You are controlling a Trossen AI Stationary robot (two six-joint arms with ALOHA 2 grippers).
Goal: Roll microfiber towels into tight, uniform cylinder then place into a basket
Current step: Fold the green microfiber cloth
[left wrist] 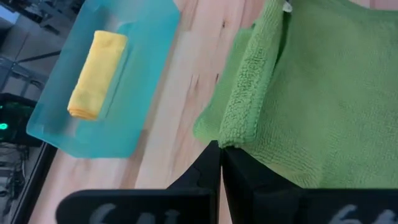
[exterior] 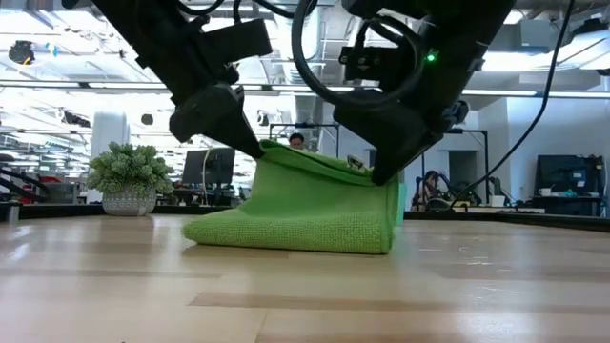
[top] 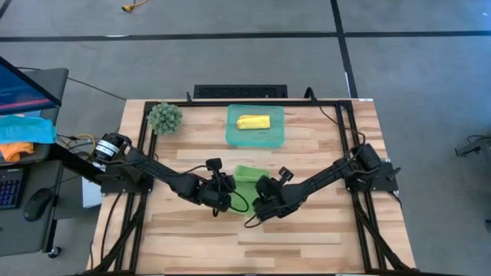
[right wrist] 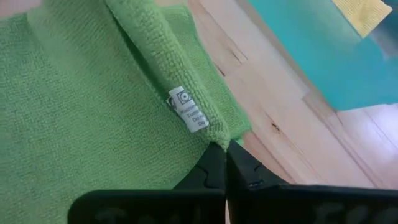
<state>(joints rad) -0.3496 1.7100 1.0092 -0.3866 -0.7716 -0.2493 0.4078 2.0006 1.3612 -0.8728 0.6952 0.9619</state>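
The light green towel [top: 249, 178] lies mid-table between my two grippers, with its far edge raised and its near part on the wood [exterior: 286, 236]. My left gripper [top: 228, 193] is shut on the towel's left far corner. My right gripper [top: 261, 199] is shut on its right far corner, by the white tag [right wrist: 188, 112]. The yellow towel [top: 253, 122], rolled into a cylinder, lies inside the teal basket [top: 232, 138] at the table's far middle. It also shows in the left wrist view [left wrist: 96, 74]. My left gripper pinches the green towel's thick folded-over edge at its corner [left wrist: 236, 134] between its two fingers, slanting down from the near left. That corner is lifted [exterior: 265, 149]; the cloth slopes down slack from it to the table. My right gripper pinches the green towel's corner just below the tag [right wrist: 217, 137] between its two fingers, slanting down from the near right. The corner is held up [exterior: 379, 173], and the cloth hangs from it to the table.
A round green potted plant sits at the table's far left, left of the basket. Bare wood lies between the towel and the basket [left wrist: 186, 81] and along the table's near side [top: 253, 245].
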